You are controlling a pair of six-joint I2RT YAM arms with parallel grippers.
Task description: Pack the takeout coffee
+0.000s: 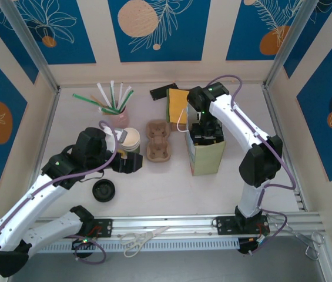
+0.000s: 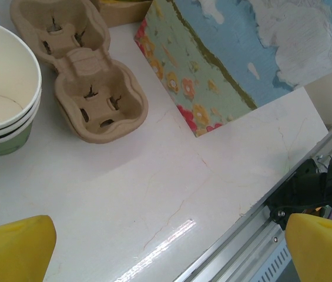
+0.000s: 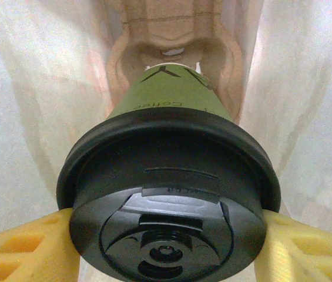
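The takeout coffee [image 3: 168,200], a green-sided cup under a round black lid, hangs inside the paper bag [image 3: 30,88]. My right gripper [image 3: 167,238] is shut on it, one yellow finger [image 3: 24,249] pressed to each side above the lid's rim. Below the cup, a brown cardboard carrier [image 3: 171,35] lies at the bag's bottom. From above, the right gripper [image 1: 205,132] reaches down into the open top of the flowered bag [image 1: 208,158]. My left gripper [image 2: 168,252] stands open over bare table, next to the stack of lidless cups [image 2: 1,106].
An empty two-cup carrier [image 1: 158,140] lies between the cup stack [image 1: 129,140] and the bag. A loose black lid [image 1: 103,190] sits near the left arm. A pink cup of straws [image 1: 118,114] stands at the back, and scissors [image 1: 142,238] lie on the front rail.
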